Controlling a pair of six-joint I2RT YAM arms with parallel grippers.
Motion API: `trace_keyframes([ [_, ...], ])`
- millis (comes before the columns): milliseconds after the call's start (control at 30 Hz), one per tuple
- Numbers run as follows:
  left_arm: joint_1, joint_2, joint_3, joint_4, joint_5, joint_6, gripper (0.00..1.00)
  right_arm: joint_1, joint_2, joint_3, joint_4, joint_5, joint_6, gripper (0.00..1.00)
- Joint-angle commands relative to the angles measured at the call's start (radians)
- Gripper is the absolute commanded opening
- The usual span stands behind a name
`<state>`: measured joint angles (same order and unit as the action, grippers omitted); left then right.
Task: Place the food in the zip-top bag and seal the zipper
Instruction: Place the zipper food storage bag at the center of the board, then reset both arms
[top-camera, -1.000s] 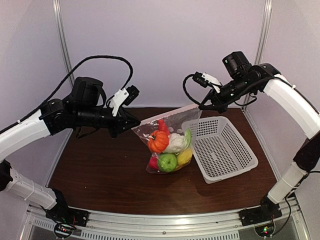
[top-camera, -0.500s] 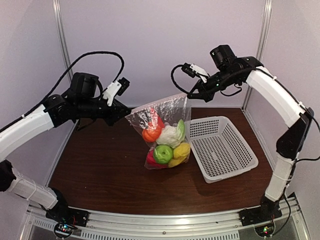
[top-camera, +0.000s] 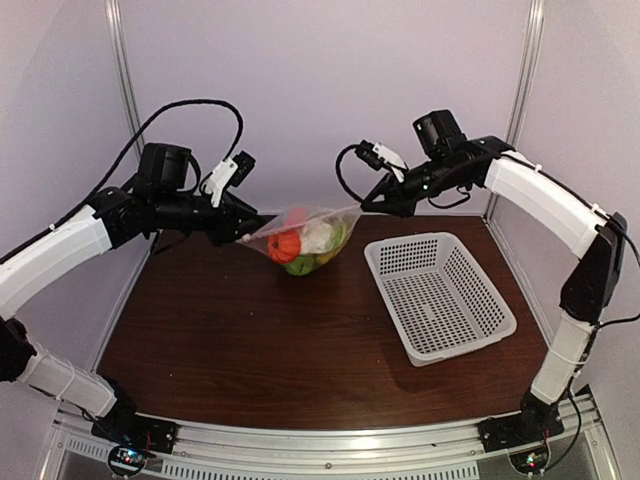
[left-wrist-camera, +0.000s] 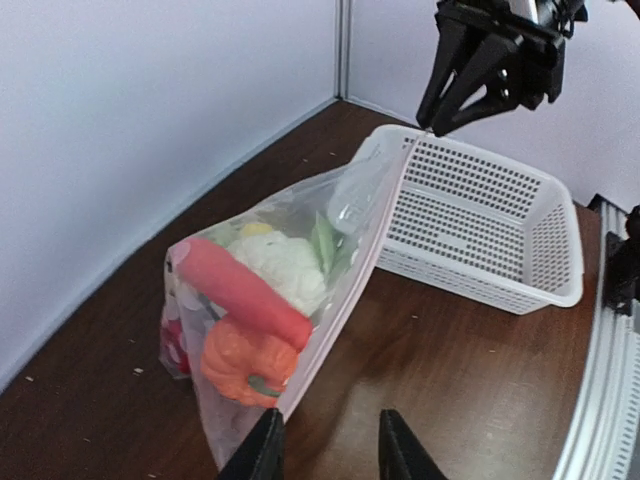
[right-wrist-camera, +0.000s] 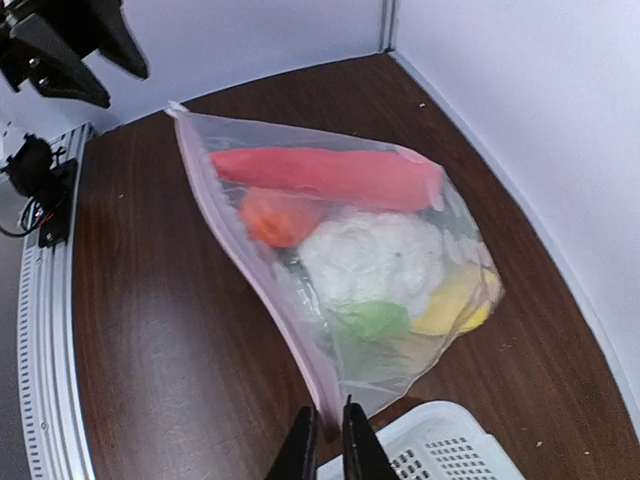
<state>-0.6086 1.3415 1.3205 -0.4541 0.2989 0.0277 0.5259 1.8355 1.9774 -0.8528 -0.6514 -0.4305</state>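
Since one second ago, the zip-top bag (top-camera: 300, 238) has shifted toward the rear wall. Both arms have drawn back with it.

Bag position: it is between the two claws over the far part of the bench, left of the white basket (top-camera: 440, 300) and apart from it. Whether its underside touches the bench cannot be told.

Zipper (left-wrist-camera: 342, 285): it runs as a straight pinkish strip along the upper edge, from one claw to the other.

Food, all inside the bag: orange pumpkin (left-wrist-camera: 245, 365), white cauliflower (left-wrist-camera: 285, 270), green apple (right-wrist-camera: 375, 320), yellow lemon (right-wrist-camera: 450, 300) and a long red piece (right-wrist-camera: 320, 175).

Left claw (left-wrist-camera: 328, 455): the fingers stand apart, with bare bench visible between them. The bag's corner is loose beside one finger, not in the gap.

Right claw (right-wrist-camera: 330, 445): the fingers are nearly together, pinching the opposite corner of the bag at the strip's end.
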Motion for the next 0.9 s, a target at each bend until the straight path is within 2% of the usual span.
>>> trace_keyframes([
  [0, -0.007, -0.089, -0.184, 0.015, 0.238, -0.067, 0.4, 0.099, -0.202, -0.435, 0.139, -0.093, -0.054, 0.25],
  [33, -0.009, -0.115, -0.216, 0.012, 0.257, -0.07, 0.44, 0.125, -0.236, -0.527, 0.125, -0.104, -0.108, 0.34],
  [67, -0.009, -0.145, -0.236, 0.008, 0.261, -0.068, 0.5, 0.148, -0.263, -0.583, 0.074, -0.093, -0.173, 0.39],
  [133, -0.01, -0.214, -0.253, 0.005, 0.219, -0.069, 0.61, 0.16, -0.3, -0.616, -0.056, -0.063, -0.236, 0.45],
  [200, -0.009, -0.259, -0.248, 0.02, 0.117, -0.078, 0.71, 0.134, -0.337, -0.584, -0.142, -0.066, -0.266, 0.49],
  [267, -0.007, -0.272, -0.231, 0.042, -0.029, -0.087, 0.79, 0.073, -0.404, -0.56, -0.145, -0.099, -0.243, 0.52],
  [367, -0.003, -0.237, -0.197, 0.056, -0.21, -0.109, 0.87, -0.047, -0.492, -0.574, -0.026, -0.113, -0.11, 0.59],
  [400, -0.003, -0.22, -0.189, 0.06, -0.26, -0.115, 0.89, -0.085, -0.522, -0.592, 0.038, -0.092, -0.072, 0.73],
  [433, -0.002, -0.203, -0.18, 0.064, -0.305, -0.121, 0.96, -0.121, -0.551, -0.615, 0.095, -0.06, -0.022, 0.91],
  [467, -0.002, -0.188, -0.171, 0.069, -0.36, -0.131, 0.97, -0.16, -0.581, -0.642, 0.16, -0.029, 0.047, 0.99],
  [600, 0.0, -0.161, -0.131, 0.09, -0.556, -0.126, 0.98, -0.321, -0.708, -0.768, 0.414, 0.13, 0.263, 1.0],
  [667, 0.0, -0.165, -0.123, 0.113, -0.636, -0.093, 0.98, -0.345, -0.767, -0.817, 0.513, 0.337, 0.382, 1.0],
  [767, 0.0, -0.183, -0.134, 0.158, -0.653, -0.076, 0.98, -0.351, -0.796, -0.814, 0.505, 0.49, 0.365, 1.0],
  [867, 0.0, -0.197, -0.182, 0.214, -0.631, -0.088, 0.98, -0.352, -0.825, -0.877, 0.547, 0.489, 0.343, 0.99],
])
